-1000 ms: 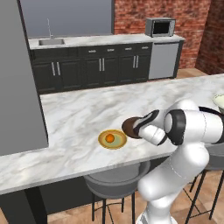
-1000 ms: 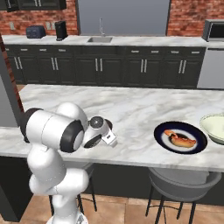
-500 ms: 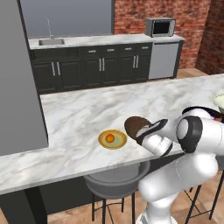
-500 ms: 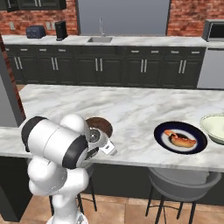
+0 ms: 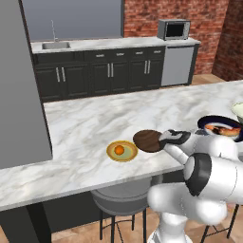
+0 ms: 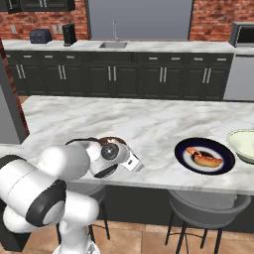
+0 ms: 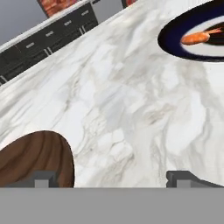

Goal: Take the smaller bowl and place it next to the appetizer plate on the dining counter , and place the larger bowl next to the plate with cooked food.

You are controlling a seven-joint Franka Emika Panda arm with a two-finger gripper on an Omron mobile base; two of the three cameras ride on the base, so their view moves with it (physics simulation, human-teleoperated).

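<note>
The smaller bowl, shallow dark brown wood, rests on the dining counter just right of the appetizer plate, a yellow-tan plate with an orange ball. My gripper sits low at the bowl's right side. In the hand view my gripper is open, its left fingertip against the smaller bowl and only bare marble between the tips. The plate with cooked food lies further right, and the larger bowl, cream-white, stands just beyond it. My arm hides most of the smaller bowl in the right base view.
Grey bar stools stand under the near edge of the counter. Across the aisle runs a wall counter with dark cabinets, a sink and a microwave. A grey panel rises at the left.
The jaws have gone from shut on the bowl's rim to wide open, leaving the bowl on the counter beside the yellow plate. The arm's elbow has dropped lower and swung right.
</note>
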